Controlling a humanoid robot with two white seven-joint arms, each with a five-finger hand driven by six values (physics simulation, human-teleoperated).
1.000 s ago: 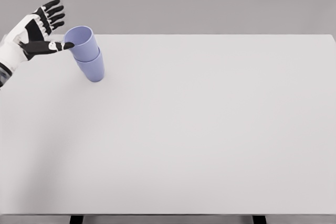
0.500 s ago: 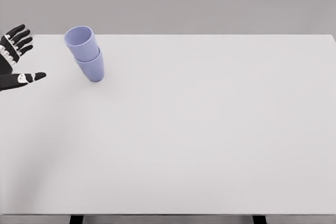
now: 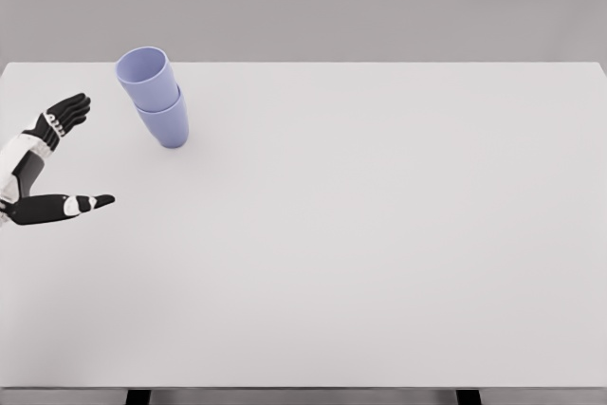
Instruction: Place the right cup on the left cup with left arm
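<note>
Left hand [image 3: 43,163] dropped lower vs 0.5 s ago, fingers apart, empty; top cup [image 3: 147,78] sits upright in lower cup [image 3: 166,123], stable.

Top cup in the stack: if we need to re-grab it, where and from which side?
Grip the upper cup around its exposed wall just under the rim, above where it nests in the lower cup. Come from the left: the left robot hand is open on that side with nothing between. The cup stands upright, so keep the grasp level, probably.
</note>
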